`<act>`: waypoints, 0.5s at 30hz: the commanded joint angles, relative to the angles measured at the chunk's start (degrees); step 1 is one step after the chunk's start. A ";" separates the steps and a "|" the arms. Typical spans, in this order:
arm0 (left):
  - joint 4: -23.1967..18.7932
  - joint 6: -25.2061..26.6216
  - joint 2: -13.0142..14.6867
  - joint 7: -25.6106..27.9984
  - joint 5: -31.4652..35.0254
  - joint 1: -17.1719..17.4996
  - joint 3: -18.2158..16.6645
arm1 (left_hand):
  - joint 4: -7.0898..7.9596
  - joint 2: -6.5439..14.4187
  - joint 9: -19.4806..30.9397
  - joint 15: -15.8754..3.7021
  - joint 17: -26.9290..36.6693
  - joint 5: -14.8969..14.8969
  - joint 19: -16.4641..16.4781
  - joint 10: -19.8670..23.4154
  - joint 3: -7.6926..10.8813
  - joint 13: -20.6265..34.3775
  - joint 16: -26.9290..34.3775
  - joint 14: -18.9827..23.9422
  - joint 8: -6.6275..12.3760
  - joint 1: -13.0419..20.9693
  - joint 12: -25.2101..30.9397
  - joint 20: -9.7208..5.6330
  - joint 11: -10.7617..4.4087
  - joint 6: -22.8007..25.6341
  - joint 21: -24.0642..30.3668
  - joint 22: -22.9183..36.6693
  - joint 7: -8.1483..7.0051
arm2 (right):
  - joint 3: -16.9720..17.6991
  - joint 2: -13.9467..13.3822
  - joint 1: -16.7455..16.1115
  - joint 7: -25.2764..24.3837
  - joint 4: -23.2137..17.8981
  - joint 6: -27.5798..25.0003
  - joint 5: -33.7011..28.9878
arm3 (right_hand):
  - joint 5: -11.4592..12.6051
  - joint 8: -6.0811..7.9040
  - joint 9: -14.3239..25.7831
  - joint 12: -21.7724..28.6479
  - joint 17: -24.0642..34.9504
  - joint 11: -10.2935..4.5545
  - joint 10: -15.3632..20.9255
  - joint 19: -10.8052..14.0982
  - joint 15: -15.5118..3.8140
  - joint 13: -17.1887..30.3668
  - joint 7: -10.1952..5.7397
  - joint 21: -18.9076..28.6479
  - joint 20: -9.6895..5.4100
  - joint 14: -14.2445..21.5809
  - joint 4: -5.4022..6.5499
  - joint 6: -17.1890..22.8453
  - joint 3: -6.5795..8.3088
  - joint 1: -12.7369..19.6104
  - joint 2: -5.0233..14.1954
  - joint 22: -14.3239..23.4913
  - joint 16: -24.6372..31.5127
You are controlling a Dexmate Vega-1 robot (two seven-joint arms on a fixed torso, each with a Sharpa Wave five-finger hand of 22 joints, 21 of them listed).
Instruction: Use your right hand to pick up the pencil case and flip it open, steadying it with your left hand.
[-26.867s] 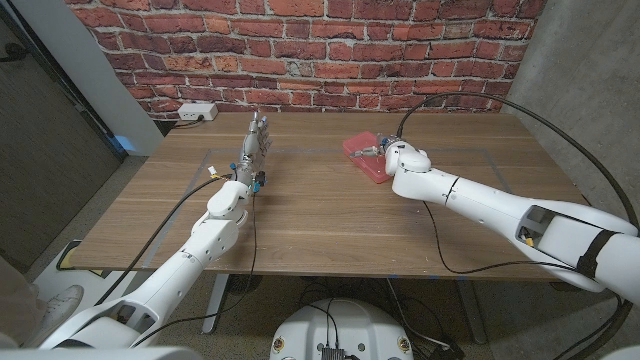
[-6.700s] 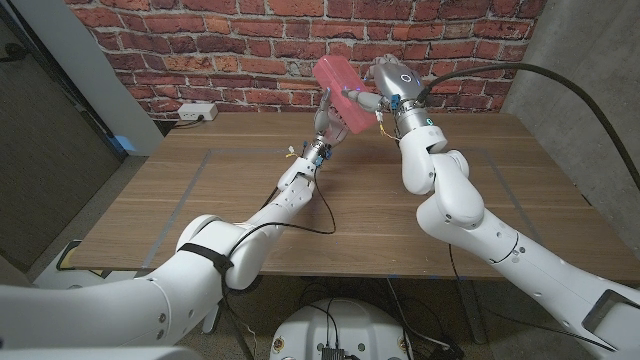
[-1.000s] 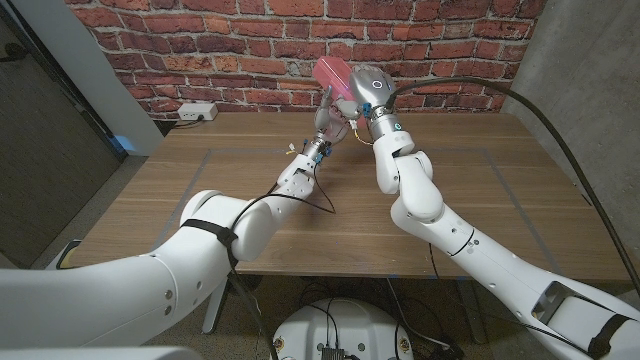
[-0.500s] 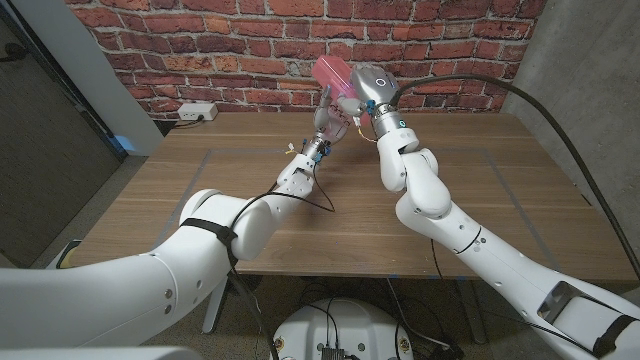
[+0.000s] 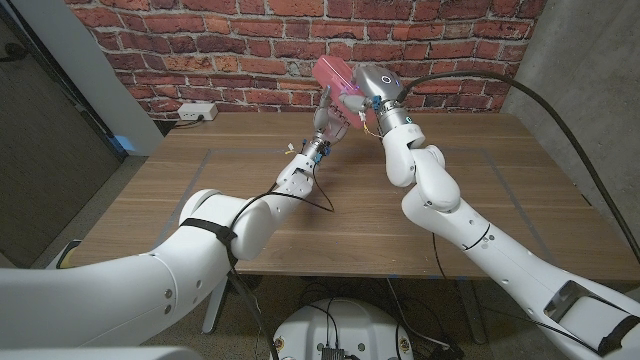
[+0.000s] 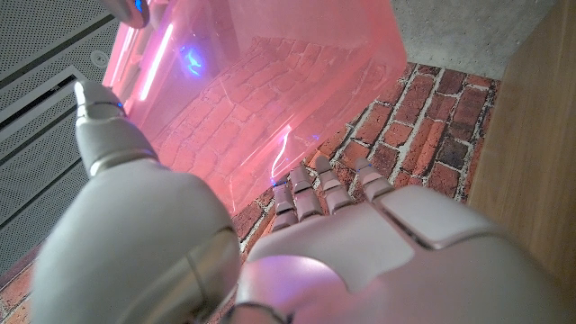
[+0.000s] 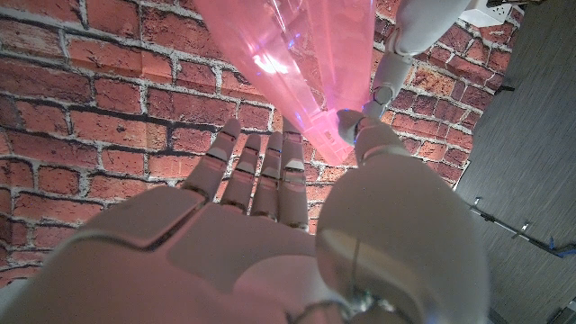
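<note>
Two hands meet high at twelve o'clock: the right hand (image 5: 362, 97) grips the pencil case (image 5: 334, 74) aloft, the left hand (image 5: 329, 122) bracing beneath, likely steadying its opening.

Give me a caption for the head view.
Both hands, left hand and right hand, hold a pink pencil case above the table.

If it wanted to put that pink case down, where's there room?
Bare wood lies between the two arms and along both sides of the table. It is crowded only up high at the back, where both hands meet on the pencil case.
</note>
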 commanded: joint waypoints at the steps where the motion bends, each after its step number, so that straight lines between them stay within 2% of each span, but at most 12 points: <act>1: 0.23 0.56 0.23 -0.35 0.53 -0.14 -0.10 | 11.16 10.79 0.18 -4.53 0.05 0.32 0.08 8.62 27.78 0.24 0.31 0.39 4.67 7.89 -0.15 0.55 -8.37 9.54 0.26 0.24 -8.64 | 3.07 -1.48 1.05 -0.17 -0.31 1.41 9.10 | 0.73 0.39 6.41 -0.22 0.13 -3.74 3.34 0.27 0.25 0.19 -11.28 0.12 -0.11 -0.29 1.69 11.59 9.88 3.54 4.34 0.18 -0.02; 5: 0.20 0.58 0.28 -0.46 0.58 -0.11 -0.24 | 11.17 10.74 0.16 -4.61 0.04 0.26 0.06 8.63 27.77 0.24 0.39 0.58 4.75 7.79 -0.25 0.53 -8.37 9.64 0.25 0.24 -8.64 | 4.02 -1.96 1.41 -0.58 -0.64 1.32 11.90 | 1.73 0.33 6.67 -0.30 0.12 -3.78 3.33 1.62 0.39 0.20 -11.49 0.64 -0.81 -0.39 1.71 11.72 10.34 2.96 4.30 0.26 -0.02; 8: -0.05 0.36 0.32 -0.14 0.56 0.16 -0.27 | 11.19 10.74 0.12 -4.65 0.03 0.23 -0.03 8.71 27.79 0.24 0.43 0.70 4.82 7.73 -0.29 0.57 -8.37 9.73 0.22 0.24 -8.63 | 4.44 -2.72 1.74 -1.12 -0.82 1.79 13.47 | 2.92 0.26 7.03 -0.37 0.11 -3.72 3.38 4.43 0.10 0.21 -11.48 1.94 -1.22 -0.08 1.77 11.87 10.91 2.22 4.37 0.65 0.11; 13: -0.21 0.06 0.37 -0.27 0.55 0.12 -0.19 | 11.19 10.73 0.07 -4.60 0.02 0.19 -0.20 8.78 27.82 0.23 0.44 0.75 4.85 7.67 -0.36 0.59 -8.38 9.78 0.15 0.24 -8.64 | 6.08 -4.04 2.55 -0.24 -1.17 2.78 18.25 | 3.57 0.23 7.24 -0.46 0.10 -3.87 3.33 4.49 0.32 0.21 -11.61 2.14 -1.35 -0.59 1.73 11.98 11.20 1.78 4.30 0.91 -0.11; 15: -0.35 -0.03 0.34 -0.62 0.36 0.15 -0.25 | 11.18 10.72 0.03 -4.65 0.01 0.17 -0.21 8.80 27.84 0.23 0.43 0.74 4.85 7.66 -0.40 0.62 -8.38 9.77 0.15 0.24 -8.64 | 6.73 -4.27 2.55 -0.41 -1.47 2.75 19.94 | 4.73 0.19 7.65 -0.57 0.09 -3.66 3.30 6.87 -0.76 0.21 -11.64 3.70 -2.84 -0.02 1.72 12.23 11.75 1.02 4.38 1.66 0.06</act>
